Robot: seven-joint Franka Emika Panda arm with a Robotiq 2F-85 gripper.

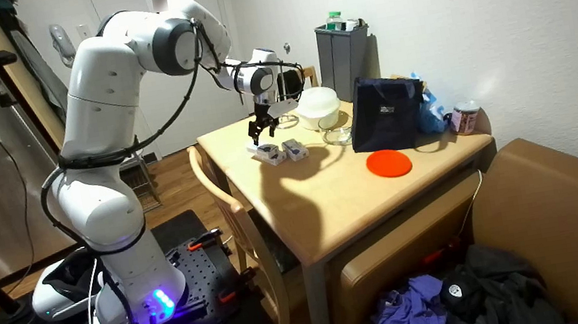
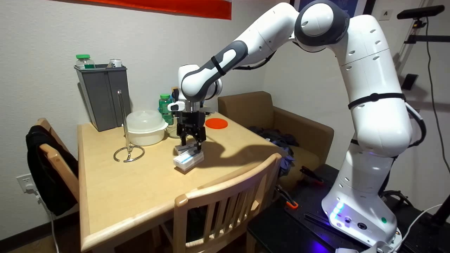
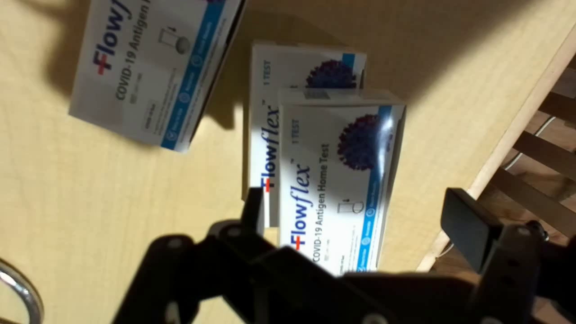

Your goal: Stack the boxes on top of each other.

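Gripper (image 3: 357, 209) hangs spread over the upper box (image 3: 339, 180), which rests off-centre on the lower box (image 3: 264, 123).

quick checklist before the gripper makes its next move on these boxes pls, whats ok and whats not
1. Gripper open and holding nothing: ok, its jaws stand wide apart.
2. One box resting on another: ok, the upper box lies on the lower box.
3. Their edges lined up: not ok, the upper box is offset, leaving part of the lower one's printed face showing.
4. Loose box added on top: not ok, it lies apart on the table.
5. Loose box printed face up: ok.
6. Fingertips higher than the upper box's top: ok, they hang above it.
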